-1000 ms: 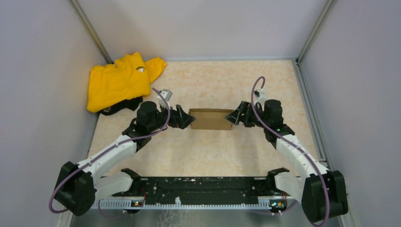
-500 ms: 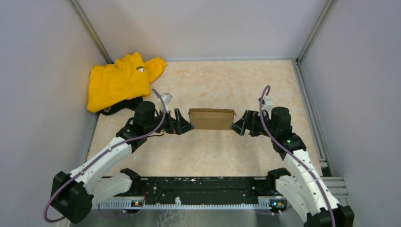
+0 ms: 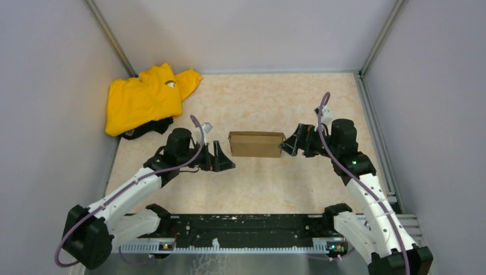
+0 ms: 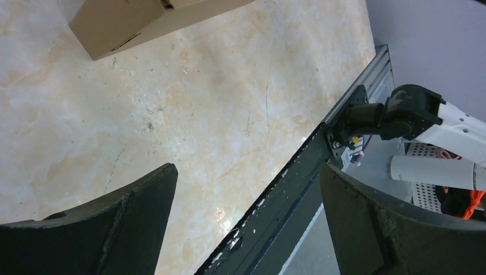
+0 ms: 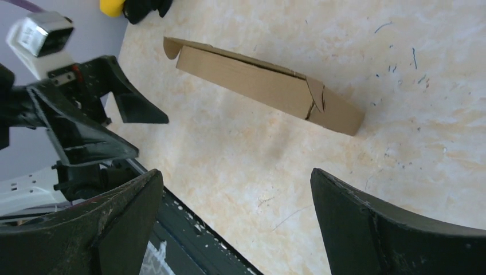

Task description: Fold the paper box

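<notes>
The paper box (image 3: 256, 144) is an open brown cardboard box lying on the marble-patterned table, its long side across the view. My left gripper (image 3: 225, 159) is open, just off the box's near-left corner and apart from it. My right gripper (image 3: 289, 146) is open at the box's right end, close to it, with nothing between the fingers. In the left wrist view the box (image 4: 137, 23) lies far ahead of the open left gripper (image 4: 246, 167). The right wrist view shows the box (image 5: 269, 86) ahead of the open right gripper (image 5: 236, 172), with a small tab at its left end.
A yellow garment (image 3: 143, 100) lies crumpled at the back left, over something black (image 3: 150, 127). The black mounting rail (image 3: 246, 223) runs along the near edge. Grey walls enclose the table on three sides.
My left gripper has drawn back from the box's left end toward the near side. The right gripper has shifted slightly right and stays near the box's right end. The box has stayed in place.
</notes>
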Motion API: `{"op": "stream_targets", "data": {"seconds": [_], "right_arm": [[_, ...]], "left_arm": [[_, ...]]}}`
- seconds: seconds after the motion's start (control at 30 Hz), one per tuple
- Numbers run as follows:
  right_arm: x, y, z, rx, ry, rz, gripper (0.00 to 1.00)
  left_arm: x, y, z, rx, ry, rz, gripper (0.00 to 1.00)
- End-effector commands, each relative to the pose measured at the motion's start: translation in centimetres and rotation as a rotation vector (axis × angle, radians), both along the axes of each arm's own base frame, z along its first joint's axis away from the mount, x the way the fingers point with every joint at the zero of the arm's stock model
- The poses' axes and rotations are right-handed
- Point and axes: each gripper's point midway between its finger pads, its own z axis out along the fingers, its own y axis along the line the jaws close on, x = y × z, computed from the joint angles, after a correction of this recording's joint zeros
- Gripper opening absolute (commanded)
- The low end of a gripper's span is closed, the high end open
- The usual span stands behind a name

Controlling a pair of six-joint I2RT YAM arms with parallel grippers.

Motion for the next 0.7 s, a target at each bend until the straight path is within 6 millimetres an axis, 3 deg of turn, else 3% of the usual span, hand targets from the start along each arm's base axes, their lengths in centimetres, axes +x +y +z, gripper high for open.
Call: {"op": "stream_targets", "data": {"seconds": [0.0,0.23,0.37,0.57,0.67], "right_arm": [[2.3,0.2,3.9,0.032,-0.075,-0.032,0.99],[2.6,-1.3,5.2,-0.027,-0.039,-0.118,0.99],[2.3,-2.2,4.9,-0.062,-0.055,-0.157,0.99],[1.1,-1.5,5.0,-0.046,-0.054,-0.093,0.99],[1.1,-1.2,5.7,-0.060,-0.063,-0.054,0.99]], "left_arm": [[1.3,-2.0,0.6,-0.036,0.024,-0.058,0.99],[2.9,-4.3,1.4,-0.057,0.081,-0.144,0.99],[3.4,-5.0,1.4,-0.068,0.057,-0.180,0.99],[3.8,-4.6,2.8,-0.052,0.015,-0.126,0.99],[3.2,-4.0,4.8,-0.051,-0.023,-0.065,0.99]]}}
